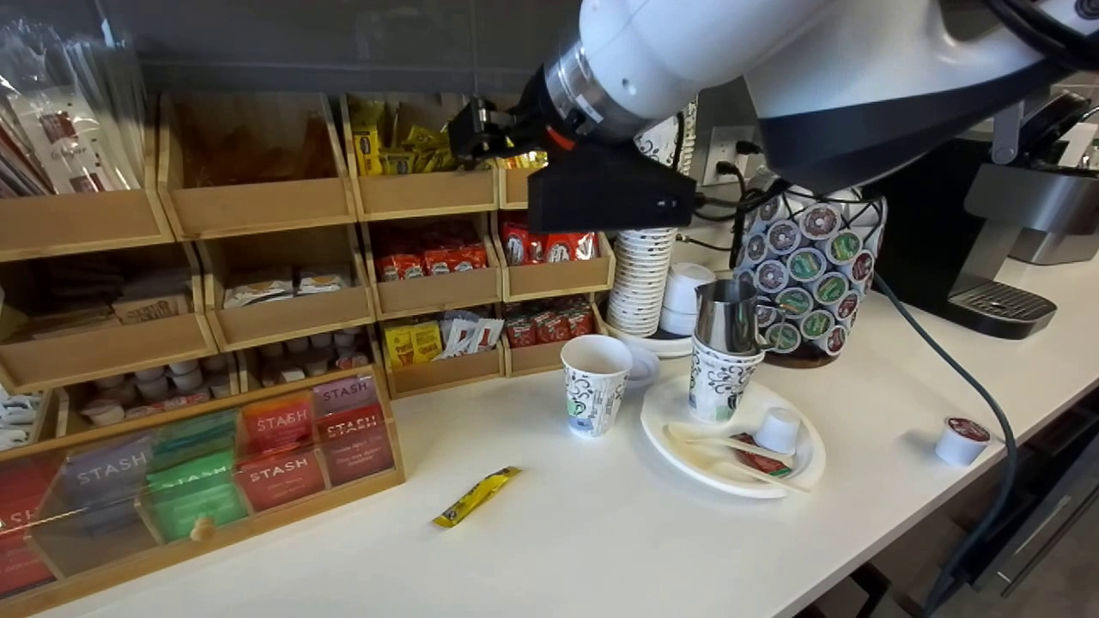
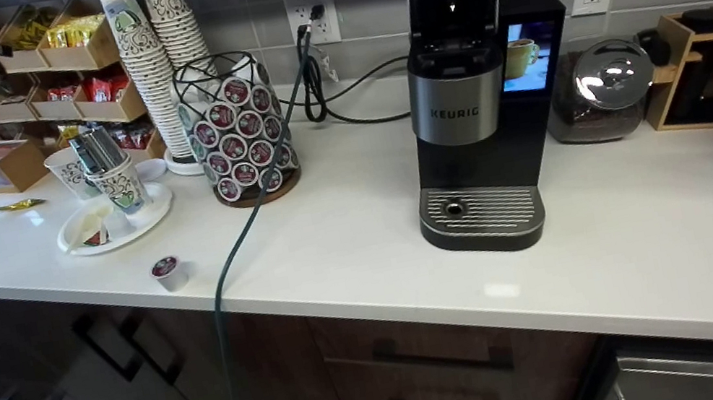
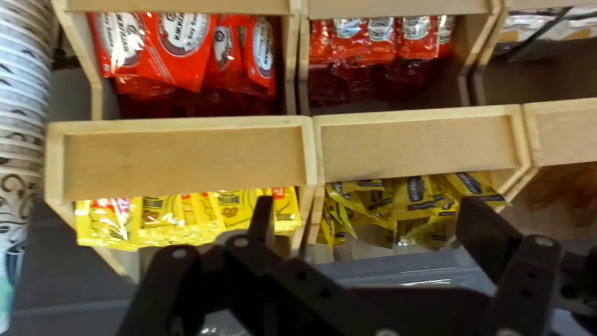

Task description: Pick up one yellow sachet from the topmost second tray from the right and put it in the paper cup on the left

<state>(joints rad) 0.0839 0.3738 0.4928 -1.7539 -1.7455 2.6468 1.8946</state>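
Observation:
The tray (image 1: 427, 196) is a light wooden bin in the top row, second from the right, filled with olive-yellow sachets (image 1: 425, 154). In the wrist view, which stands upside down, the tray (image 3: 419, 142) and its sachets (image 3: 406, 200) lie at the centre right. My gripper (image 3: 366, 205) is open, its fingers spread across the tray's sachets with nothing held. In an exterior view the gripper (image 1: 470, 133) is at the tray's upper front right. One yellow sachet (image 1: 476, 498) lies loose on the counter. The paper cup (image 1: 594, 390) stands upright to the right of that sachet; its inside bottom is hidden.
The bin of brighter yellow packets (image 3: 186, 158) adjoins the tray. A cup holding a metal pitcher (image 1: 730, 318) stands on a white plate (image 1: 657, 433). Tall cup stacks (image 1: 635, 283), a pod rack (image 1: 798, 266) and a tea box (image 1: 206, 481) stand nearby. A cable (image 1: 953, 369) crosses the counter.

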